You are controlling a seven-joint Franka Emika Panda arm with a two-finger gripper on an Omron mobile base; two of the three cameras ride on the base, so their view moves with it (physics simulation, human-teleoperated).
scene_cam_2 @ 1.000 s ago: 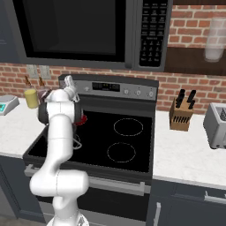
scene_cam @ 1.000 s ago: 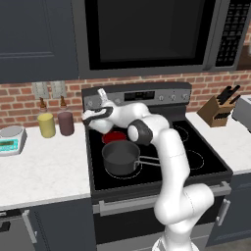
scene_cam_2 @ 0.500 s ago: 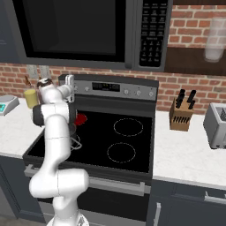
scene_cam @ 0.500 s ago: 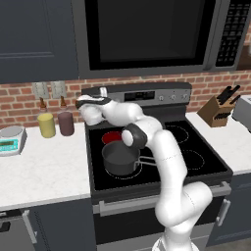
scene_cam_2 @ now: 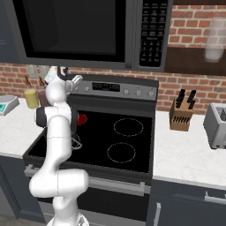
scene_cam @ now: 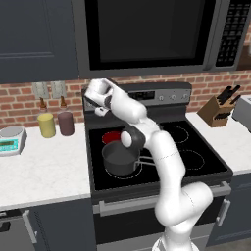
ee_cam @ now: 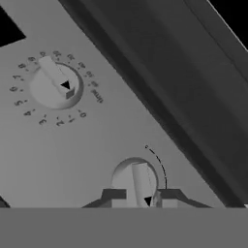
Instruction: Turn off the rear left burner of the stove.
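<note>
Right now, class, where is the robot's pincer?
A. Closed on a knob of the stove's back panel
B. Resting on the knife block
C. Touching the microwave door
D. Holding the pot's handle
A: in the hand view the pincer has its dark tips either side of a knob on the grey back panel.

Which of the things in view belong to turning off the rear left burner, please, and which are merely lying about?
Job: stove, rear left burner glowing red, knob between the fingertips, gripper.
Lying about: pot, knife block, scale, two cups.
</note>
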